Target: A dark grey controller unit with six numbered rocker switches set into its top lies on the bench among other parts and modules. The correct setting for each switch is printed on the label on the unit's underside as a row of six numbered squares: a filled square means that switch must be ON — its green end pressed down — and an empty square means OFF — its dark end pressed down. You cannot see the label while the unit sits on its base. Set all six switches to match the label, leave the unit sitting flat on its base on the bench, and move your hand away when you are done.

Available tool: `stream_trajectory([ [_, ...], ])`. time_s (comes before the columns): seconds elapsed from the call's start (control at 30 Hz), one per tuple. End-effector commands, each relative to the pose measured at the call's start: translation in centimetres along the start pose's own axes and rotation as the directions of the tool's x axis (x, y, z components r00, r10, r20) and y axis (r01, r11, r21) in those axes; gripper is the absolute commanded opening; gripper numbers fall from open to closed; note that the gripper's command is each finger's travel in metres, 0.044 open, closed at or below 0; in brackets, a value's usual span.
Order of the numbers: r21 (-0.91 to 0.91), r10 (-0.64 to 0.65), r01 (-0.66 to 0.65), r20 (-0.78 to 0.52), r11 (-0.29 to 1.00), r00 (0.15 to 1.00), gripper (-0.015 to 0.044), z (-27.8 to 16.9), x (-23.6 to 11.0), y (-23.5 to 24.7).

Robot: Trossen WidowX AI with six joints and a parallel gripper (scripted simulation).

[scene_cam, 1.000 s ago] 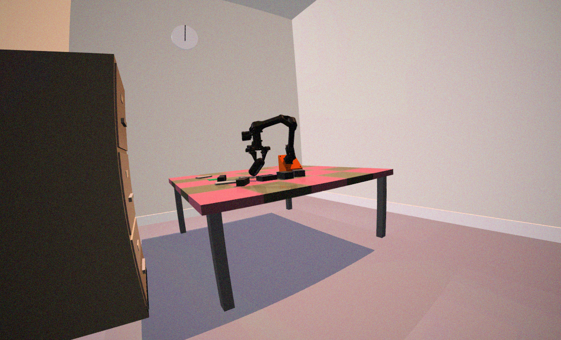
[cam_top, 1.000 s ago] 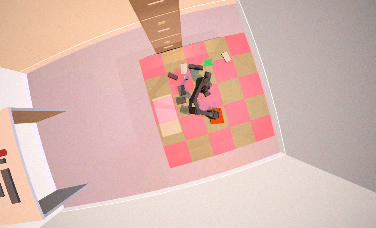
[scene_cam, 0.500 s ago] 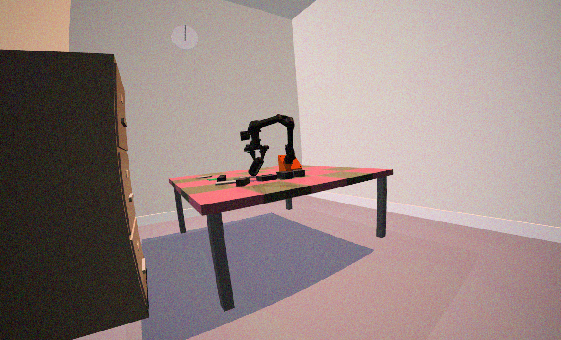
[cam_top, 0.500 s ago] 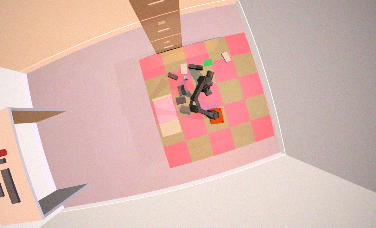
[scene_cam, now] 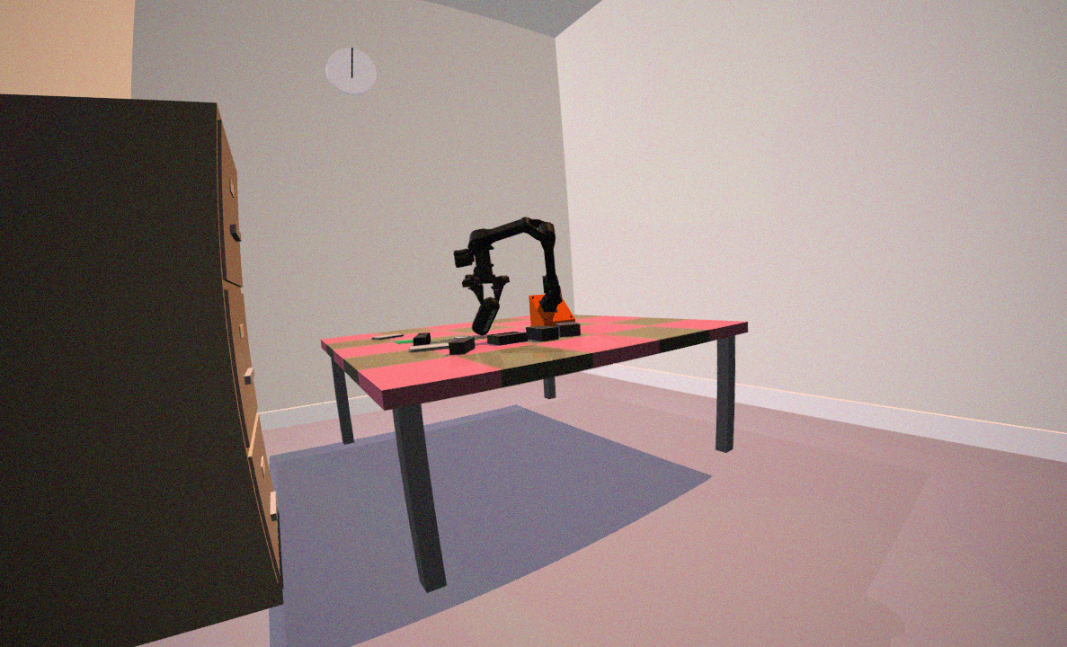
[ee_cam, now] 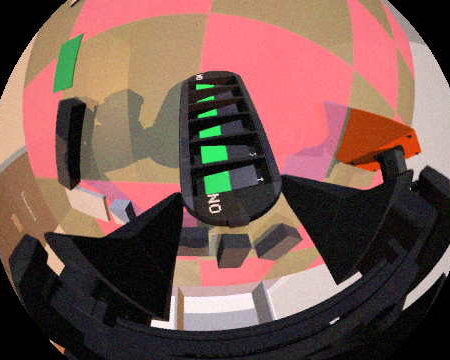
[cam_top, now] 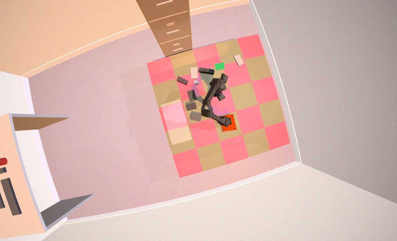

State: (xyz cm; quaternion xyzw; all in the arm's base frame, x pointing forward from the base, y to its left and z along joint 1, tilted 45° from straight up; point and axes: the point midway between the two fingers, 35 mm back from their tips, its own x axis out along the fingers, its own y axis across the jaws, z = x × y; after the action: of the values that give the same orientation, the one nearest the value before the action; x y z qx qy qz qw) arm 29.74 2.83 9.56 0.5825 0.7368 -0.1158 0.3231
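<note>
above bench [scene_cam: 440, 377], tool [ee_cam: 228, 223] clamps controller unit [ee_cam: 227, 147]; dark modules [ee_cam: 252, 246] beneath

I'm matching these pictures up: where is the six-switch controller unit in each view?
Top: not seen, hidden under the arm's wrist.
Exterior: the controller unit hangs tilted in the gripper, above the table.
Wrist: centre, between the fingers.
Shared landmark: the orange base plate.

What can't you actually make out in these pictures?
- The label under the controller unit: wrist view shows only its switch side; the underside faces away.
- The switch numbers: wrist view, too small and blurred.
- Where the hand grips the unit: its fingers cover the near end.
- The unit in the top view: the arm hides it.
</note>
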Motion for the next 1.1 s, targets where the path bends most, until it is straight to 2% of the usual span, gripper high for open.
stream_trajectory([
  [0.0, -0.005, 0.002, -0.002, -0.002, 1.000, 1.000, 0.0336, 0.6, -0.3, 0.1],
  [1.07, -0.005, 0.002, -0.002, -0.071, 1.000, 0.998, 0.0336, 3.2, -1.3, 0.1],
])
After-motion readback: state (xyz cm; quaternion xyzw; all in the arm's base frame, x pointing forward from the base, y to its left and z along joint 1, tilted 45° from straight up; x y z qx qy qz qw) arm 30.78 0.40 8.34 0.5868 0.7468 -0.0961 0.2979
